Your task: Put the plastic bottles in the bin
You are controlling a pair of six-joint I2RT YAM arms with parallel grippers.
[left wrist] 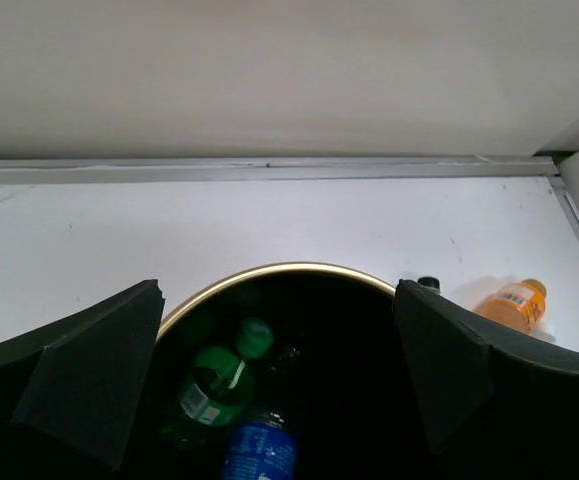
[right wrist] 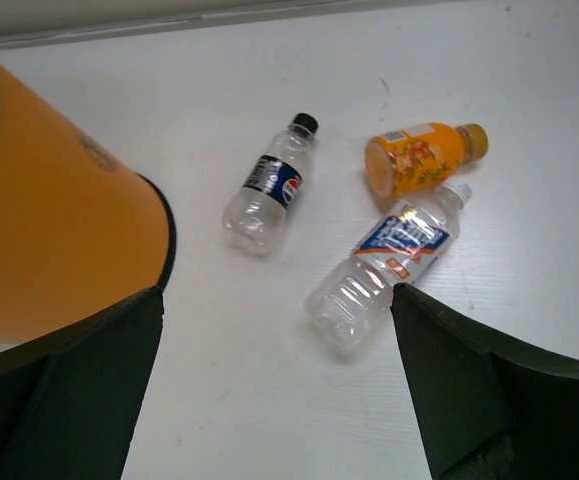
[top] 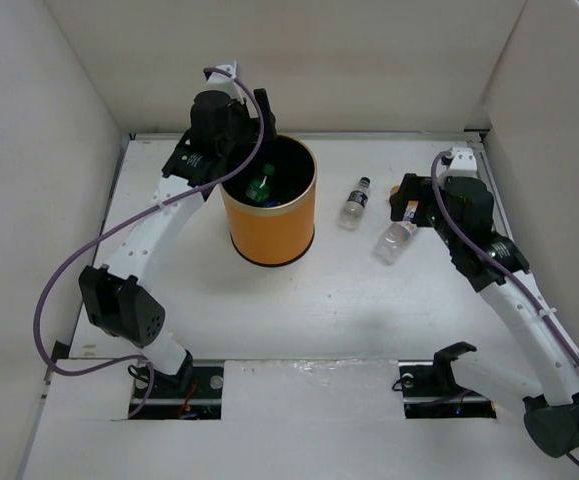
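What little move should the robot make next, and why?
Probably lower the right tool onto the clear bottle with the white-blue label. The tool's fingers are open and empty above the table, and that bottle lies nearest to them. It, the orange bottle and the dark-capped bottle are not yet in the bin.

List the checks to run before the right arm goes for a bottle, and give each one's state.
1. Right gripper open and empty: ok.
2. Left gripper open, empty, over the bin: ok.
3. Green bottle and blue-label bottle inside the bin: ok.
4. Dark-cap bottle lying apart, free to grasp: ok.
5. White-blue-label bottle apart from the orange bottle: cannot tell; they lie very close.
6. All bottles binned: not ok, three lie outside it.
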